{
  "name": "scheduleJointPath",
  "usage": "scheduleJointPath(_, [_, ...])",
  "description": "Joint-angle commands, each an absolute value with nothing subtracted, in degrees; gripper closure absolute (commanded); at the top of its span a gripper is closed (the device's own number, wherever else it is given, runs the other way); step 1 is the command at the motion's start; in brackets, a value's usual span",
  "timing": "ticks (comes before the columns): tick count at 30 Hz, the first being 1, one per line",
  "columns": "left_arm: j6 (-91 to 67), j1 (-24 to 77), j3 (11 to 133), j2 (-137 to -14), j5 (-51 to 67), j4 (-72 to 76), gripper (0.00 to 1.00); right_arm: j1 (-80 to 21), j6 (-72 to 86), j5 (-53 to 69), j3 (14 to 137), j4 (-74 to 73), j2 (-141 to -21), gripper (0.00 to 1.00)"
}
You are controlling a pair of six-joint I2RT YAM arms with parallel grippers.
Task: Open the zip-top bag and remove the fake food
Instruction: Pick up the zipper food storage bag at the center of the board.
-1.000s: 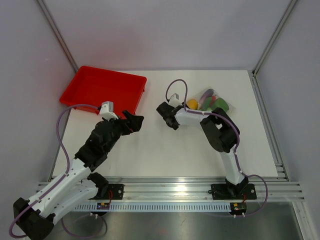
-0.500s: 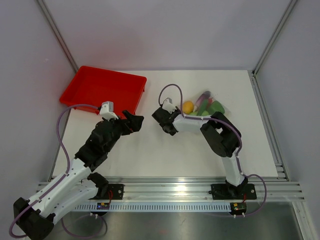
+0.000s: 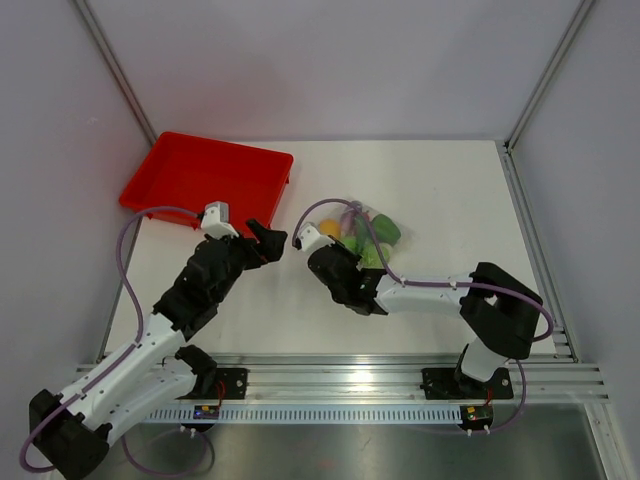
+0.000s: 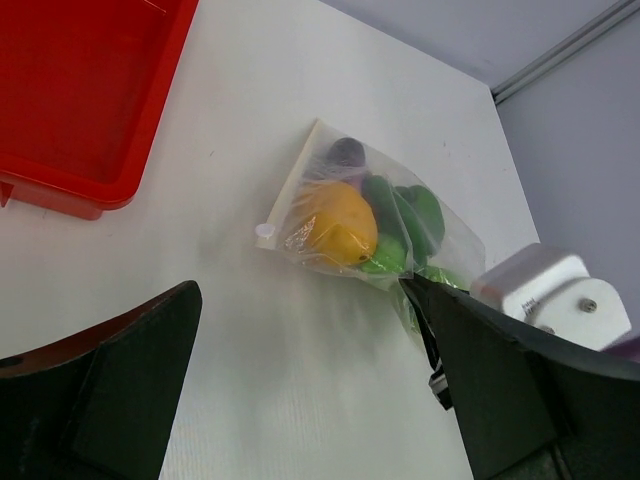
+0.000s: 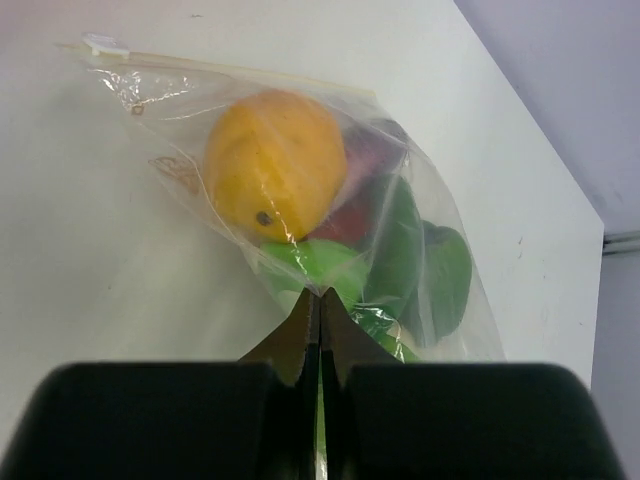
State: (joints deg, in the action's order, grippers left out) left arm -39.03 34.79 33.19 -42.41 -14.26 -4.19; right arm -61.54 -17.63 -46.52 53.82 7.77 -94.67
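**left gripper (image 3: pixel 272 238) wide open, right gripper (image 5: pixel 320 300) pinched on bag (image 3: pixel 358 230)**

Top view, left to right:
- Upper left: red tray (image 3: pixel 200 178). Glossy hard plastic, rectangular, raised rim, sitting on the matte white table (image 3: pixel 450 180).
- Just right of the tray's near corner: left gripper, jaws fully spread, holding nothing, pointed toward the bag.
- Centre: bag partly lifted off the table. Clear crinkly film, roughly square. The zip strip (image 5: pixel 220 68) runs along the far edge, with a small white tab (image 5: pixel 100 45) at one end. Can't tell if it's sealed.
- Inside the bag, packed touching: a smooth round yellow piece (image 5: pixel 275 175), a dark purple piece (image 5: pixel 375 150) behind it, and glossy green pieces (image 5: pixel 420 270).
- At the bag's near edge, opposite the zip: right gripper, fingers pressed together, film nipped between the tips.
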Motion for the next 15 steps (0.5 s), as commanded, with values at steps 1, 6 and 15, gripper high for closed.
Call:
scheduleJointPath(1, [-39.54,34.37,33.23,-44.99,-15.21,-0.35,0.01,-61.79,-20.83,-44.99,52.03,14.42,-93.78,1.0])
scheduleJointPath(6, [-46.66,34.1,31.65,-49.56,-14.32,-0.35,0.01,-62.05,-12.76,-48.34,54.32,3.17,-93.87,1.0])
scheduleJointPath(15, [-52.82,33.57,28.3,-60.99,-17.49,10.71,0.01,-61.96,-0.35,-50.09,48.17,6.76,-86.58,0.98])
